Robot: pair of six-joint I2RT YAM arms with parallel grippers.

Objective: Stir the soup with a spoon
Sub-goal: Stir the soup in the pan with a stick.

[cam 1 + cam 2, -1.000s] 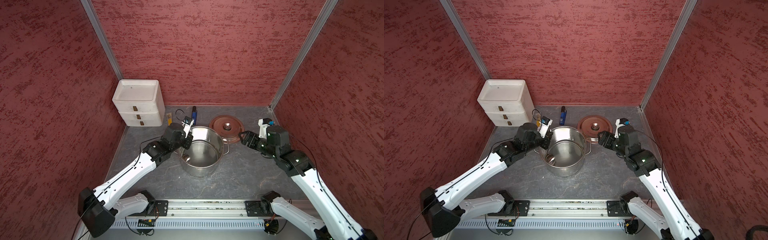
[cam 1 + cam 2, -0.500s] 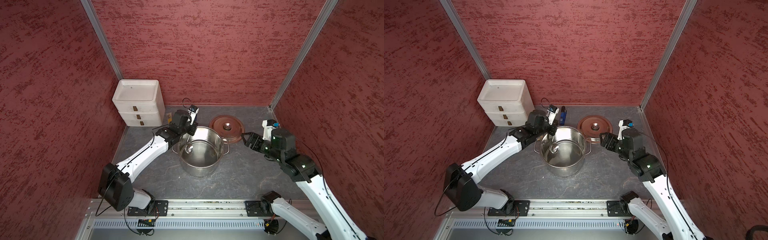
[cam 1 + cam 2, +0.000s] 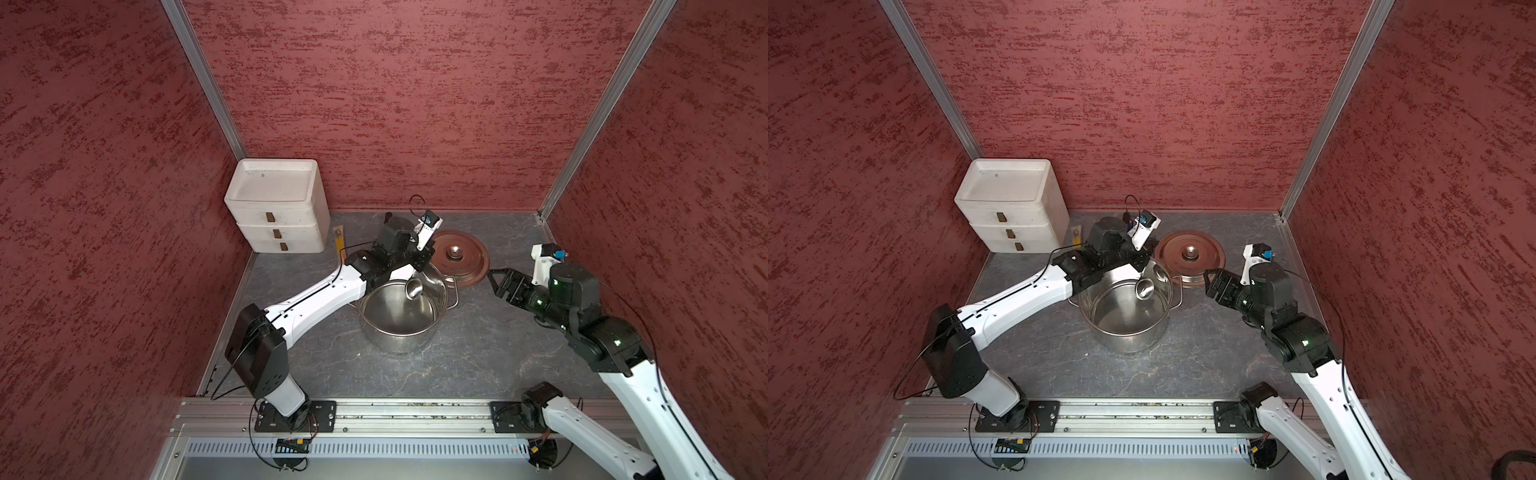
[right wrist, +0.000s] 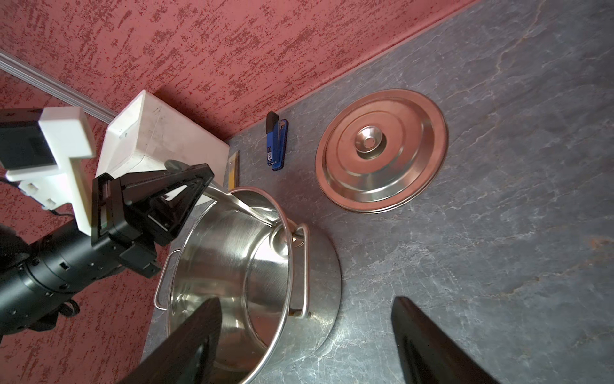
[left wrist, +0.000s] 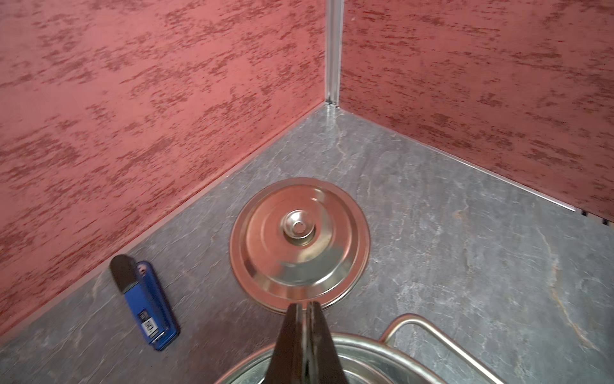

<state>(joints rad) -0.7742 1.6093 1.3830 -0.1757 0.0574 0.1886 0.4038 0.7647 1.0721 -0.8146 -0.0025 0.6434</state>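
The steel pot for the soup (image 3: 399, 345) (image 3: 1129, 340) stands mid-table; no liquid shows in it. My left gripper (image 3: 417, 266) (image 3: 1142, 266) (image 5: 304, 304) hovers over the pot's far rim, shut on the handle of the spoon (image 4: 239, 206). The handle slants down into the pot, and the spoon's round bowl (image 3: 413, 291) (image 3: 1145, 288) hangs inside near the far right wall. To the right of the pot my right gripper (image 3: 494, 276) (image 3: 1208, 276) (image 4: 305, 301) stands open above the table with nothing between its fingers, pointing toward the pot's right handle.
The flat steel lid (image 3: 457, 257) (image 5: 299, 242) lies behind the pot to the right. A blue and black gadget (image 5: 146, 306) (image 4: 277, 146) lies by the back wall. An orange-yellow stick (image 3: 338, 241) lies beside the white drawer unit (image 3: 276, 208) in the back left corner.
My left arm has swung from the pot's left rim to its far rim, carrying the spoon's bowl across the pot to the right. My right arm has drawn back only slightly.
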